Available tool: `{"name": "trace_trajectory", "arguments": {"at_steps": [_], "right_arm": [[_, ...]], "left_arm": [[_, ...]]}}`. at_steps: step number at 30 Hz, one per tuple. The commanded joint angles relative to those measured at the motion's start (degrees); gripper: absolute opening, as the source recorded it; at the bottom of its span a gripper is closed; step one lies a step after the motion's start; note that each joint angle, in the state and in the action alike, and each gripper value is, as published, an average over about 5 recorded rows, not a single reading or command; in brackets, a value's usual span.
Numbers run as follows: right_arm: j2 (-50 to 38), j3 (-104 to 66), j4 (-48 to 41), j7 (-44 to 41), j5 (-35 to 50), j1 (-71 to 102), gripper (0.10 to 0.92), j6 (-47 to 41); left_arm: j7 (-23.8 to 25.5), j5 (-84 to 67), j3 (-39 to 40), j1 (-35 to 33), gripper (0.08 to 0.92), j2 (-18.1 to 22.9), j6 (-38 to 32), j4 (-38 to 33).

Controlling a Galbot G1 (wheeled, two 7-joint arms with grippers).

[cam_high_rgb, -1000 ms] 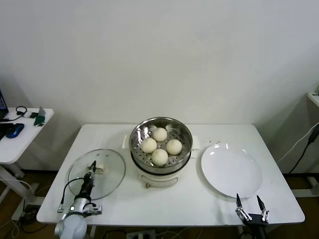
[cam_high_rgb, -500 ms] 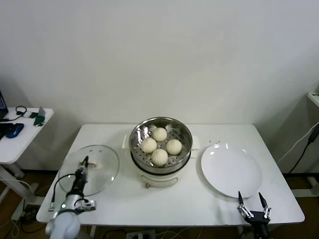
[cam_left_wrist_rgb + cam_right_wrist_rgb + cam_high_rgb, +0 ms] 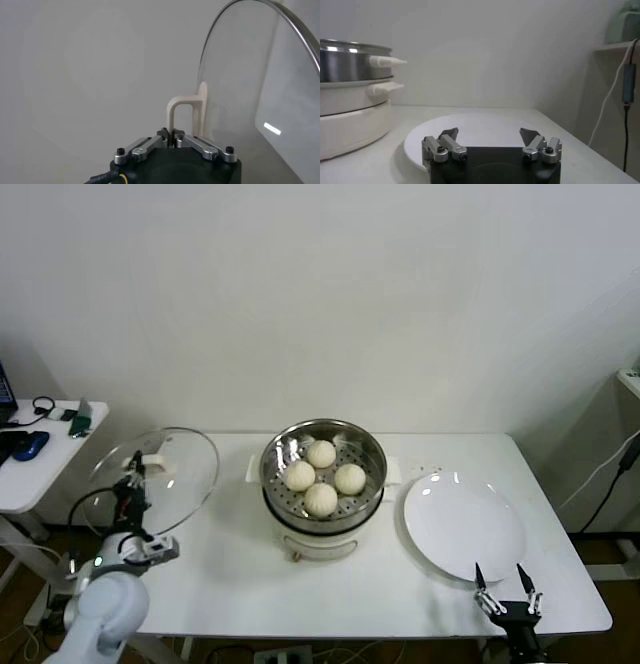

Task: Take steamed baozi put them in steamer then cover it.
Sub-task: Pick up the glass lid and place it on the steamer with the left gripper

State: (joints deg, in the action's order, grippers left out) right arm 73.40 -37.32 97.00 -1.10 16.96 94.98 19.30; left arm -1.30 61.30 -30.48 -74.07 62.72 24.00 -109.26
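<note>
Several cream-white baozi (image 3: 320,477) lie in the shiny steamer (image 3: 374,467), which stands uncovered on its cream pot base (image 3: 318,541) at mid-table. Out beyond the table's left edge my left gripper (image 3: 131,481) holds the glass cover (image 3: 170,469) in the air, tilted nearly on edge. In the left wrist view the gripper (image 3: 171,136) is shut on the cover's cream handle (image 3: 184,111), with the glass (image 3: 250,95) beside it. By the table's front right edge my right gripper (image 3: 507,588) waits open. The right wrist view shows its jaws (image 3: 490,137) wide apart with nothing between them.
A flat white plate (image 3: 463,526) lies right of the steamer, just beyond my right gripper, and shows as the plate (image 3: 480,125) in the right wrist view. A small side table (image 3: 45,459) with a mouse and a looped black cable stands to the left of the work table.
My left gripper has lifted the cover off the table's left part, carrying it up and to the left and tipping it toward upright. The right gripper has barely moved.
</note>
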Motion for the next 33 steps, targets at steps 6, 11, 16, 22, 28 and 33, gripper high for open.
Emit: {"name": "trace_trajectory", "arguments": {"at_steps": [6, 11, 16, 22, 28, 33], "right_arm": [[0.2, 1.4, 0.7, -0.7, -3.0, -1.7, 0.823, -0.8], [0.1, 1.7, -0.2, -0.8, -3.0, -2.0, 0.823, -0.4], [-0.5, 1.2, -0.7, -0.6, -2.7, -1.9, 0.823, -0.1], [-1.1, 0.5, -0.9, -0.5, -1.6, -1.6, 0.823, 0.1], [-1.0, 0.4, -1.3, -0.5, -1.5, -1.5, 0.822, 0.4], [-0.9, 0.4, -1.7, -0.5, -1.5, -1.7, 0.823, 0.6]], "left_arm": [[7.8, 12.8, 26.5, 9.8, 0.140, 9.6, 17.4, -8.5], [10.2, 18.2, 32.4, 14.8, 0.140, 16.4, 19.0, -4.7], [11.2, 20.4, 34.8, 18.0, 0.140, 20.6, 20.0, -1.0], [11.3, 22.1, 37.4, 20.7, 0.140, 24.0, 20.1, 3.3], [12.4, 24.4, 39.3, 22.5, 0.140, 26.6, 20.4, 7.1], [13.5, 26.6, 40.0, 23.2, 0.140, 27.9, 20.4, 10.0]]}}
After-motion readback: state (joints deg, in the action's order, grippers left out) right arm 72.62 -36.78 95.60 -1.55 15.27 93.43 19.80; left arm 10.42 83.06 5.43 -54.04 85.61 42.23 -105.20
